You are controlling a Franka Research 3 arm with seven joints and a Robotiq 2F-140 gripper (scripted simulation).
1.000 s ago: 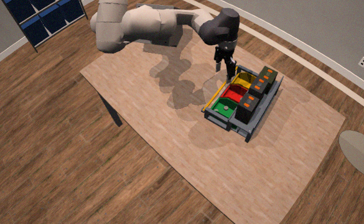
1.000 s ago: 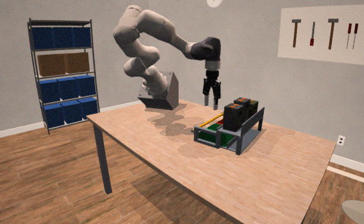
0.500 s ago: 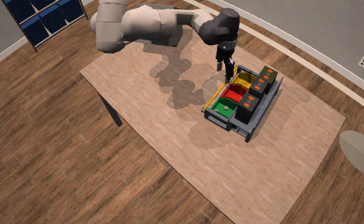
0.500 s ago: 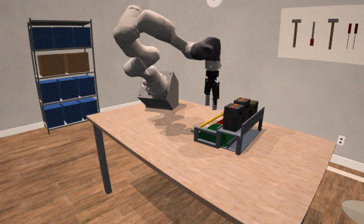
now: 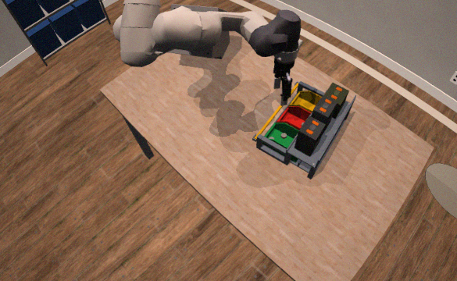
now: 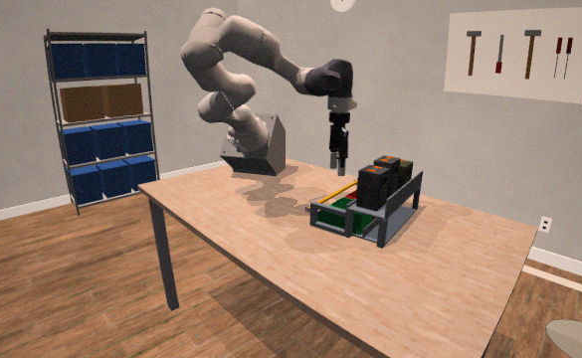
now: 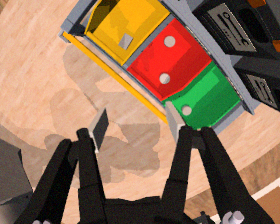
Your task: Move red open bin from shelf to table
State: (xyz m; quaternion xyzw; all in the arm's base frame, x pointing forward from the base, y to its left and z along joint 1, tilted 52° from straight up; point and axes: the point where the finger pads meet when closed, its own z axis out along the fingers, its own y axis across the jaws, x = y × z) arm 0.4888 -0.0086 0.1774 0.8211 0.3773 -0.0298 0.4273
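Note:
The red open bin (image 5: 294, 116) (image 7: 171, 59) sits in the middle of a low grey shelf (image 5: 342, 114) (image 6: 401, 196), between a yellow bin (image 5: 307, 100) (image 7: 124, 19) and a green bin (image 5: 280, 134) (image 6: 340, 207) (image 7: 211, 99). Two small grey parts lie in the red bin. In the exterior view the red bin is almost hidden. My gripper (image 5: 283, 94) (image 6: 337, 169) (image 7: 136, 113) is open and empty. It hangs above the table just in front of the yellow bin's end of the shelf, fingers pointing down.
Three dark boxes (image 5: 310, 134) (image 6: 372, 186) with orange marks stand on the shelf's upper level behind the bins. A yellow bar (image 5: 269, 121) (image 7: 111, 63) runs along the shelf's front. The robot base (image 6: 256, 149) stands at the table's far edge.

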